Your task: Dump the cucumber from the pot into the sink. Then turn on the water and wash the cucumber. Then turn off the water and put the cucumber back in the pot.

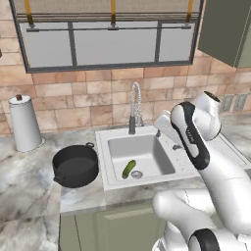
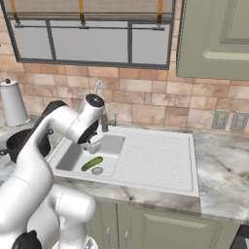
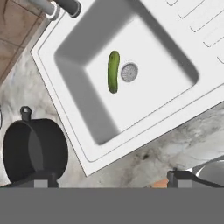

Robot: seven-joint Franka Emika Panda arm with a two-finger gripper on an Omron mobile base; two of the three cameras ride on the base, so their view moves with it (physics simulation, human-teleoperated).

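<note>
Arm bent high over the sink [image 1: 113, 182], hand aimed down at the cucumber [image 3: 113, 71], jaws wide, empty.

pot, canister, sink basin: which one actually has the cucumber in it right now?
The sink: the cucumber lies flat on the basin floor beside the round drain. The black pot on the counter to its left looks empty; the white canister stands lidded.

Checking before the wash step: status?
Gripper open, empty, above sink. Cucumber in basin beside drain. Pot empty on counter. No water running, path clear.
</note>
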